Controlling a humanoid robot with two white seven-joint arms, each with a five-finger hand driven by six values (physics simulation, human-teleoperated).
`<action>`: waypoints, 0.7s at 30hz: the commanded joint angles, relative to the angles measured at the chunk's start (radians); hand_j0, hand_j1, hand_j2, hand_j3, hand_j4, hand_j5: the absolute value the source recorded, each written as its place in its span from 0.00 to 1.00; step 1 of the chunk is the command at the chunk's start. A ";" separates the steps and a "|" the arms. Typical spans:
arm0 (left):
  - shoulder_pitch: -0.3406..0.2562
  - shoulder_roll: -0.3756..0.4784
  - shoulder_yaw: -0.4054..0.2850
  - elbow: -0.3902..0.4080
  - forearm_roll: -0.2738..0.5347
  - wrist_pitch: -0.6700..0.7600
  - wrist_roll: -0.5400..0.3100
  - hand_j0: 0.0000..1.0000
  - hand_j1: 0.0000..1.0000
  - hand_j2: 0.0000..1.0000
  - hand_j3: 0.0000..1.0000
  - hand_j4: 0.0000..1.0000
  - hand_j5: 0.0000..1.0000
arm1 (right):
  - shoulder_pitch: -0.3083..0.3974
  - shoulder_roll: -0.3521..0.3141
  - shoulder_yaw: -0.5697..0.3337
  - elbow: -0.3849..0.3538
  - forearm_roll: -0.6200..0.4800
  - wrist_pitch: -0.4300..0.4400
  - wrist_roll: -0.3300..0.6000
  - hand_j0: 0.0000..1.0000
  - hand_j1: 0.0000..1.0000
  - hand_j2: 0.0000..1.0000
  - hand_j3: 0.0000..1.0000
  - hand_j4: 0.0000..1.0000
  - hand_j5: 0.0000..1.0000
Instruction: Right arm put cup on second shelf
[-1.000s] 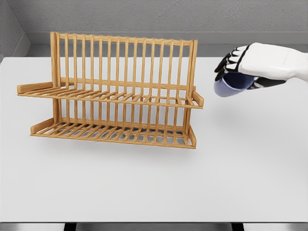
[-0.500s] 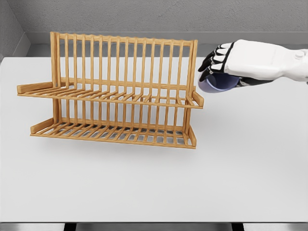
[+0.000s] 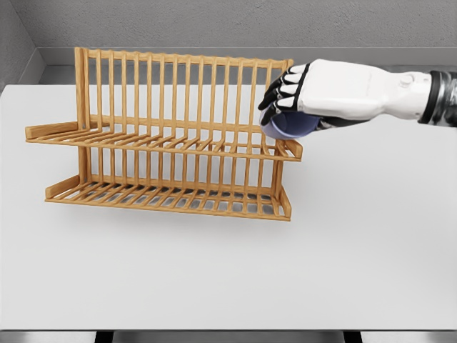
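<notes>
A two-tier wooden dish rack (image 3: 171, 136) stands on the white table (image 3: 228, 271), left of centre. My right hand (image 3: 285, 100) comes in from the right and is shut on a pale blue cup (image 3: 289, 125), gripping it from above. The cup hangs just over the right end of the rack's upper shelf (image 3: 278, 148), its lower rim close to the slats. Whether it touches them I cannot tell. Much of the cup is hidden under the palm and black fingers. The left arm does not show.
The rack's tall back rails (image 3: 186, 93) rise behind the upper shelf, and the hand overlaps the rightmost post (image 3: 287, 71). A lower shelf (image 3: 171, 196) sits beneath. A grey wall runs along the table's far edge.
My right hand has carried the cup leftward from open air right of the rack to above the right end of the upper shelf. The rack has not moved.
</notes>
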 commanded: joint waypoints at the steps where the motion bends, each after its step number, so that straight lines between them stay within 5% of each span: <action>1: 0.000 0.000 0.000 0.000 0.000 0.000 0.000 1.00 1.00 1.00 1.00 1.00 1.00 | 0.000 0.022 0.016 0.001 -0.002 0.003 -0.001 0.69 0.69 0.69 0.69 0.69 0.69; 10: 0.000 0.000 0.000 0.000 0.000 0.000 0.000 1.00 1.00 1.00 1.00 1.00 1.00 | 0.008 0.022 0.037 0.004 0.018 0.003 -0.001 0.72 0.72 0.72 0.72 0.72 0.72; 12: 0.000 0.000 0.000 0.000 0.000 0.000 0.000 1.00 1.00 1.00 1.00 1.00 1.00 | 0.008 0.022 0.045 0.003 0.019 0.003 -0.001 1.00 1.00 1.00 1.00 1.00 1.00; 17: 0.002 0.000 0.000 0.000 0.000 0.000 0.000 1.00 1.00 1.00 1.00 1.00 1.00 | 0.000 0.011 0.037 0.003 0.019 0.003 -0.001 1.00 1.00 1.00 1.00 1.00 1.00; 21: 0.000 0.000 0.000 0.000 0.000 0.000 0.000 1.00 1.00 1.00 1.00 1.00 1.00 | 0.000 0.008 -0.165 0.007 0.009 0.003 -0.001 1.00 1.00 1.00 1.00 1.00 1.00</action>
